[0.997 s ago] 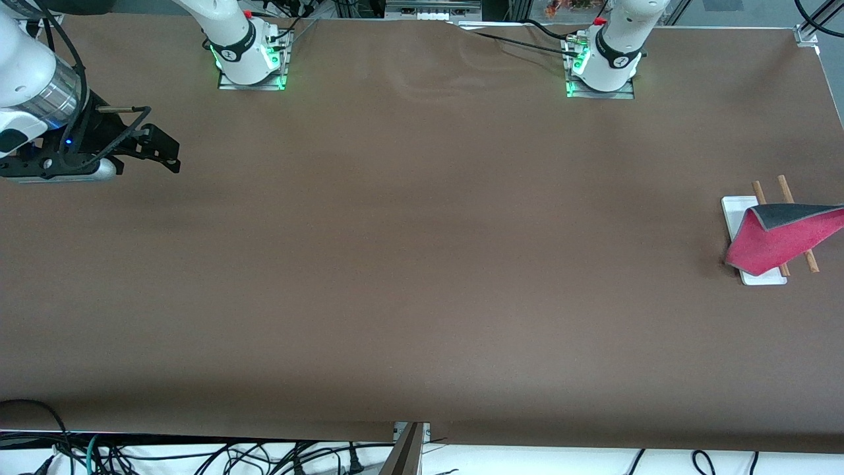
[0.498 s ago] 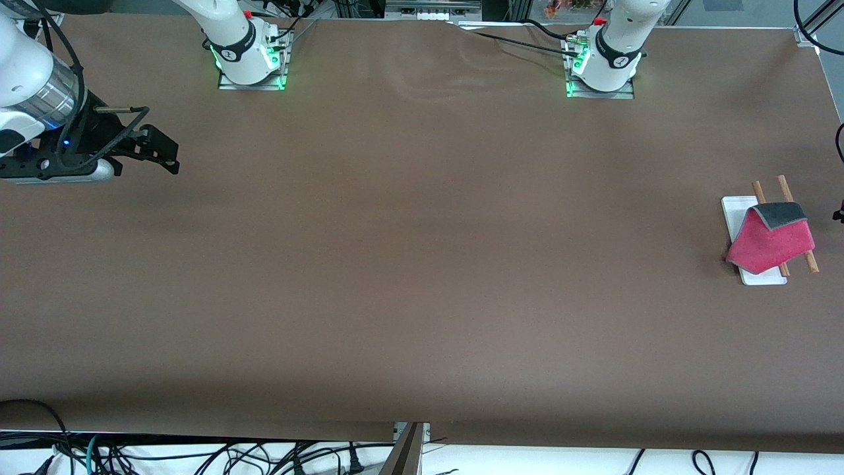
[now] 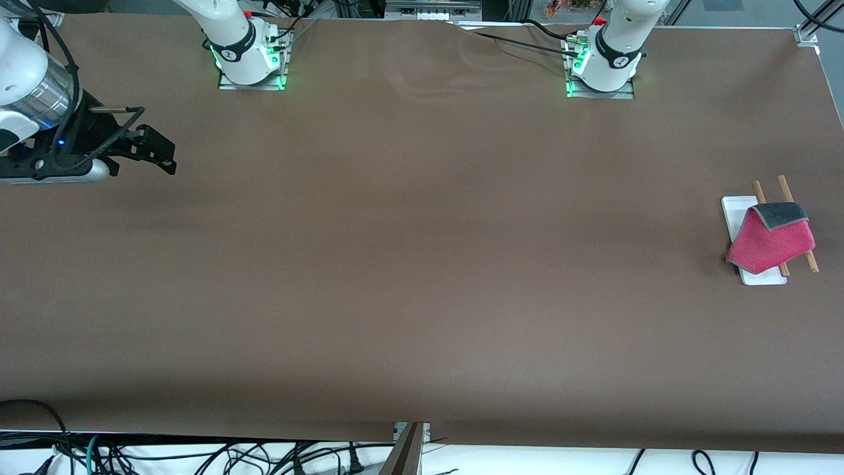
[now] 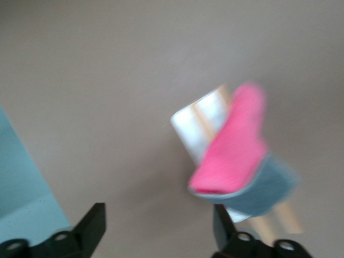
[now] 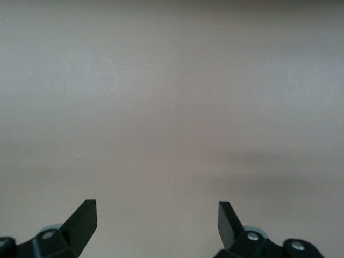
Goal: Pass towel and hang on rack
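Note:
The pink-red towel [image 3: 770, 247] hangs over the two wooden rods of the rack [image 3: 734, 212] at the left arm's end of the table, one grey corner folded on top. My left gripper [image 4: 158, 226] is out of the front view. In its wrist view it hovers open beside the towel [image 4: 234, 150] and the rack [image 4: 196, 121], with nothing between its fingers. My right gripper [image 3: 161, 153] waits open and empty over the right arm's end of the table; its wrist view shows the right gripper [image 5: 157, 220] over bare brown cloth.
The two arm bases [image 3: 250, 63] [image 3: 601, 69] stand along the table edge farthest from the front camera. Loose cables [image 3: 198, 455] lie below the nearest edge. A pale blue floor strip [image 4: 24, 188] shows past the table's end.
The left gripper opened and let go of the towel's stretched corner, which fell back onto the rack. It then left the front view. The right arm barely shifted.

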`<act>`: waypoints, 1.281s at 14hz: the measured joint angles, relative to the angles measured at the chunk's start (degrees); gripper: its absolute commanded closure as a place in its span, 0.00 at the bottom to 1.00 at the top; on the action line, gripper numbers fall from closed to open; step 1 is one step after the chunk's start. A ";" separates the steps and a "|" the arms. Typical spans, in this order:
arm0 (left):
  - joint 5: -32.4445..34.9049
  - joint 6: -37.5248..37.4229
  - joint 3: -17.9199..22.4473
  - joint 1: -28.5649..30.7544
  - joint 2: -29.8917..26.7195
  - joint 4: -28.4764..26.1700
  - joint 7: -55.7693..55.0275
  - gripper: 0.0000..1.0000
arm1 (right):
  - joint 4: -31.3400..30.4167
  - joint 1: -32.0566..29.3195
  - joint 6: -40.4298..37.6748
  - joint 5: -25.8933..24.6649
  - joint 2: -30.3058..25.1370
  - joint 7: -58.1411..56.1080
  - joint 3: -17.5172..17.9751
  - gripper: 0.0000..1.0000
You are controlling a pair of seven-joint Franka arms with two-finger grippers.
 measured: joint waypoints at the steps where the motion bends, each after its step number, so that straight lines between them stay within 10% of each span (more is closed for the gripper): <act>1: 0.00 -3.85 -3.30 -0.52 -2.29 -0.04 -4.89 0.00 | 0.10 -0.01 -0.07 0.00 0.00 0.00 -0.19 0.00; 10: 0.00 -13.68 -23.51 -3.76 -6.80 -0.68 -36.73 0.00 | 0.66 -0.02 -2.72 0.15 0.09 0.00 -0.23 0.00; 14: -0.74 -15.24 -16.25 -15.22 -11.68 -0.68 -39.16 0.00 | 0.67 0.01 -2.65 0.24 1.13 0.01 -0.15 0.00; 18: -10.82 -15.57 6.12 -32.02 -16.67 -0.76 -39.67 0.00 | 0.67 0.06 -2.01 0.30 3.50 0.00 -0.08 0.00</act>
